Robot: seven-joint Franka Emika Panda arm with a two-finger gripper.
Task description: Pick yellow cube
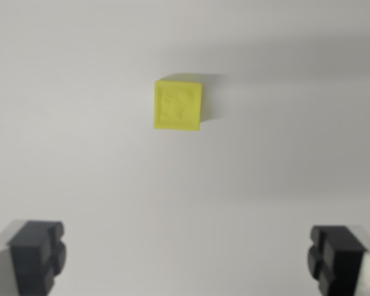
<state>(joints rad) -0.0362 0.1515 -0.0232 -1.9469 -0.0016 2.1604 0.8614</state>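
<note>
- Fingers (37, 256): two dark, blocky pads, one in the lower corner at the wrist view's left, the other in the lower corner at the wrist view's right. Each shows a stepped, ribbed face; a paler metal-grey part sits on the outer side of each pad.
- Gripper (186, 259): jaws spread wide, near the full width of the frame. Nothing between them but bare surface; nothing held, nothing touched.
- Yellow cube (177, 105): single item, bright yellow-green, resting flat on the surface in the upper half of the frame, a little toward the wrist view's left of centre. Well apart from both pads and not between them; it lies further up the picture. The top face carries a faint raised pattern, too blurred to read. One side face shows as a darker strip along the edge at the wrist view's right.
- Table surface (277, 179): plain, pale grey-white, matt. A soft shadow falls beside the cube toward the wrist view's right, with a broader dim band across the upper part.
</note>
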